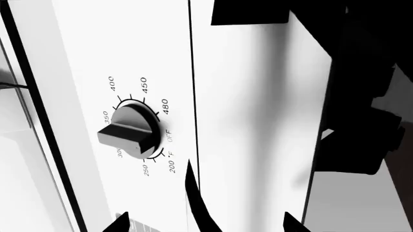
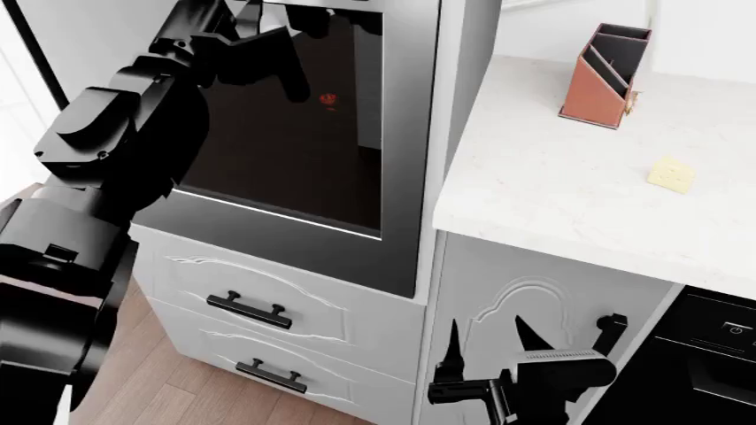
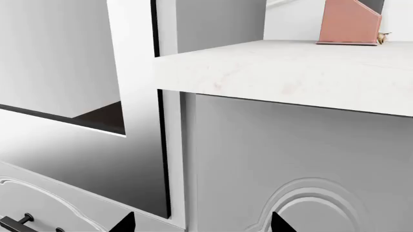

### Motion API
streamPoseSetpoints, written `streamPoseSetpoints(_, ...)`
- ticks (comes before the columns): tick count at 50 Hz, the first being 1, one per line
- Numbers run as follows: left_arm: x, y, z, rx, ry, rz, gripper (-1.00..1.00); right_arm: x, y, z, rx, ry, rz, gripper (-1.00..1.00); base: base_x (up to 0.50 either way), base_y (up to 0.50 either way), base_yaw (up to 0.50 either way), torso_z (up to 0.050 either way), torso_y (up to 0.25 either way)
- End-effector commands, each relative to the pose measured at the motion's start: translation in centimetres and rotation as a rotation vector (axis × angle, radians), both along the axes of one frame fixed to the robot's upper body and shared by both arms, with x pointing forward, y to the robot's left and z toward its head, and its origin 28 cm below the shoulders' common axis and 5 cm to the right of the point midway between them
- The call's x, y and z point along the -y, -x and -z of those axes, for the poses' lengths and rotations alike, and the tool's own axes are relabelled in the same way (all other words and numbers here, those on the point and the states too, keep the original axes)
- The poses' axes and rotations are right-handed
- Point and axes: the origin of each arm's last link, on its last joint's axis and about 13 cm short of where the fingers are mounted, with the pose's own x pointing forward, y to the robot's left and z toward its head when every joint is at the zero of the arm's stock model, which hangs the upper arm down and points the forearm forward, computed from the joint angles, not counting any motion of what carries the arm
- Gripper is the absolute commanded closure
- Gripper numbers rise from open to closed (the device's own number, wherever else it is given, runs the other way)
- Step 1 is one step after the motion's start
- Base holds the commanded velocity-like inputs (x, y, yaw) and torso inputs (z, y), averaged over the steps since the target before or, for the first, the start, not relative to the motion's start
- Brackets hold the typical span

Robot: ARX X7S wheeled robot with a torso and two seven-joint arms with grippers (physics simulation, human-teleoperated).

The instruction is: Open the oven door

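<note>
— Left gripper (image 2: 278,35) is up at the top edge of the oven door (image 2: 296,133), black arm reaching in from the left side of the head view. Spread or pressed together, I cannot tell; the arm hides the tips there.

— And its wrist camera?

— Only dark finger points (image 1: 193,198) at the frame's edge, close to a white panel with a temperature knob (image 1: 132,133) marked from 200 to 480 and OFF.

— Right gripper?

— Right gripper (image 2: 487,341) hangs low, spread, two black fingers apart, in front of the white cabinet door (image 2: 532,310) under the table (image 2: 555,195). The oven door is up and to its left, well apart from it.

— Around that?

— Two white drawers (image 2: 272,301) with black handles below the dark glass, a brown organiser (image 2: 605,75) and a yellow pad (image 2: 671,173) on the table.
</note>
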Motion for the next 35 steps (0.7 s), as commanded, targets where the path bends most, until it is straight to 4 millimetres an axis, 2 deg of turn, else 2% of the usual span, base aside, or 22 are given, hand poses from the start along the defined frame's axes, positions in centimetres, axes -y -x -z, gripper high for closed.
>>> streamPoseSetpoints(1, -0.05, -0.1, -0.13, 0.002, 0.0, -0.005, -1.0, 0.04, 0.0, -0.01, 0.0, -0.001, 0.002, -1.0, 0.0, 0.0, 0.0, 0.0, 0.0)
streamPoseSetpoints(7, -0.07, -0.11, -0.08, -0.008, 0.006, -0.003, -1.0, 0.06, 0.02, -0.04, 0.001, 0.0, 0.004, -1.0, 0.0, 0.0, 0.0, 0.0, 0.0)
streamPoseSetpoints(8, -0.08, -0.1, -0.11, -0.009, 0.009, -0.002, 1.0, 0.06, 0.03, -0.03, 0.001, 0.0, 0.004, -1.0, 0.0, 0.0, 0.0, 0.0, 0.0)
streamPoseSetpoints(35, -0.08, 0.12, -0.41, -0.019, 0.059, 0.023, 1.0, 0.03, 0.04, -0.01, 0.0, 0.003, 0.003, -1.0, 0.0, 0.0, 0.0, 0.0, 0.001)
